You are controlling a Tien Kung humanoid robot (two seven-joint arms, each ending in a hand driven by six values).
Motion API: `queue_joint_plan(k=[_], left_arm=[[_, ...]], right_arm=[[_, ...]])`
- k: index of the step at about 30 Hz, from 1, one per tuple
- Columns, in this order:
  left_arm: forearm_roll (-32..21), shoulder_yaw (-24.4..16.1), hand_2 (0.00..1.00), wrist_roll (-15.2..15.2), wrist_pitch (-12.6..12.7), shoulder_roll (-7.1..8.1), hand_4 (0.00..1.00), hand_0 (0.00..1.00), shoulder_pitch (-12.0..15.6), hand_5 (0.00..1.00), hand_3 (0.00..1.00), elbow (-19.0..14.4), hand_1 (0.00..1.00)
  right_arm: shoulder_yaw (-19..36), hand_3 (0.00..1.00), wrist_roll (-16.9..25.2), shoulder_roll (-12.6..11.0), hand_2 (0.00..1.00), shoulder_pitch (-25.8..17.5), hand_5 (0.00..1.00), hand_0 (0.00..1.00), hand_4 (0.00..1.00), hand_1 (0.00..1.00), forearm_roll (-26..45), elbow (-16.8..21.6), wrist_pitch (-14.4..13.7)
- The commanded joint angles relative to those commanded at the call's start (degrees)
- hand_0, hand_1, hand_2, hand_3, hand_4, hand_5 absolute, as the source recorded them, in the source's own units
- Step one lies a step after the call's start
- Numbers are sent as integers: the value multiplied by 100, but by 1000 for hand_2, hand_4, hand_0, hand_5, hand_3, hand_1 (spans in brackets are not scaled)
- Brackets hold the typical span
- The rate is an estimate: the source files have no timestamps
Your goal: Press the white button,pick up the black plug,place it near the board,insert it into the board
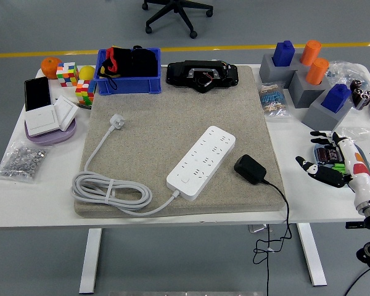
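The right hand is seen at the right edge of the white tabletop, palm low over the surface, its fingers spread and relaxed, with nothing held. It lies well apart from the task's things, to the right of the grey mat.

Nearest to it, the black plug rests on the mat's right part, just beside the right end of the power strip; its thin black cord is led over the mat's front right corner and hangs below the table edge. The white power strip lies diagonally across the middle of the mat, with its white button at the lower left end. Its grey cable is coiled at the mat's front left, and its white plug lies further back on the mat.

On the mat's back part a blue bin and a black device are placed. Grey blocks with blue and orange pegs stand at the far right. At the left, puzzle cubes, a white switch panel and a bag of small metal parts are seen.
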Motion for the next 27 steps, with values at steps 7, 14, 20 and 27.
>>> queue_joint_plan(k=[7, 14, 20, 27], left_arm=[[-46, 33, 649, -1, 1, -38, 561, 698, -23, 193, 648, 0, 673], [-6, -3, 648, 11, 0, -46, 561, 701, -11, 192, 651, 0, 672], [-7, -6, 648, 7, 0, -25, 561, 701, -29, 192, 651, 0, 672], [-11, 17, 647, 14, -11, -30, 561, 701, -32, 192, 651, 0, 672]], right_arm=[[-813, 683, -155, -137, 573, 41, 271, 562, 852, 569, 157, 419, 91], [-1535, 644, -287, -258, 259, 229, 229, 191, 709, 184, 281, 496, 192], [-2050, 619, -328, -319, 167, 568, 120, 28, 458, 50, 350, 306, 218], [-2380, 617, -404, -280, 98, 849, 85, 2, 523, 2, 381, 88, 187]])
